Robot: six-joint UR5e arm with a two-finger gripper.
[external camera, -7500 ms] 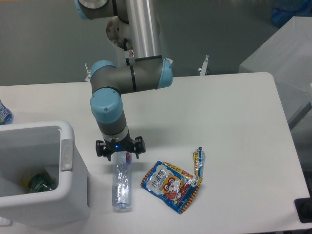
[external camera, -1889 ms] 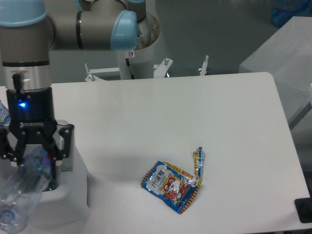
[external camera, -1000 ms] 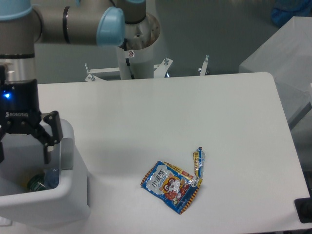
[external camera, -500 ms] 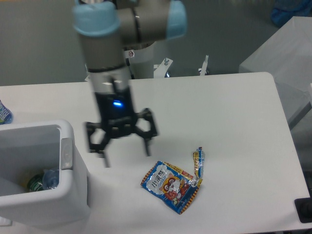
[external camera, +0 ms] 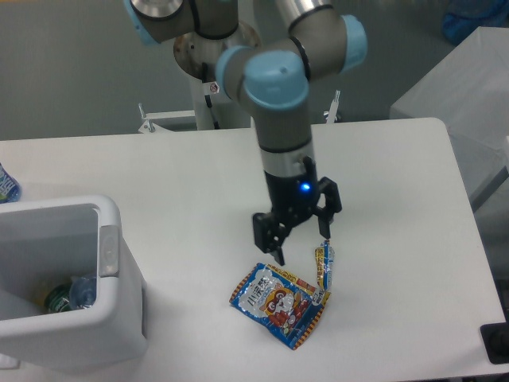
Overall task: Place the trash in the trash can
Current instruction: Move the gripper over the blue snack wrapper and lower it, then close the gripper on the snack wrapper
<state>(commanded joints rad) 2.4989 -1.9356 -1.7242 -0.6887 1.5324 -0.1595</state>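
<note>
A blue-orange foil snack bag [external camera: 278, 304] with a cartoon face lies flat on the white table, front centre. A thin yellow-blue wrapper [external camera: 322, 266] lies against its right edge. My gripper [external camera: 302, 251] hangs open high above and behind the two, fingers spread, nothing between them. The trash can [external camera: 119, 310], a large white bin with a grey tab [external camera: 107, 251] on its rim, stands at the front left. Inside it lies a crushed clear bottle [external camera: 77, 293] beside a green-capped item.
A bottle with a blue label [external camera: 6, 185] peeks in at the left edge of the table. The table's right edge [external camera: 469, 239] falls off towards a grey cabinet. The arm's base and mounting brackets [external camera: 238, 111] stand behind the table.
The gripper carried the clear bottle over the bin and let it drop inside. Empty and open, it then swung right across the table to hover above the snack bag and wrapper.
</note>
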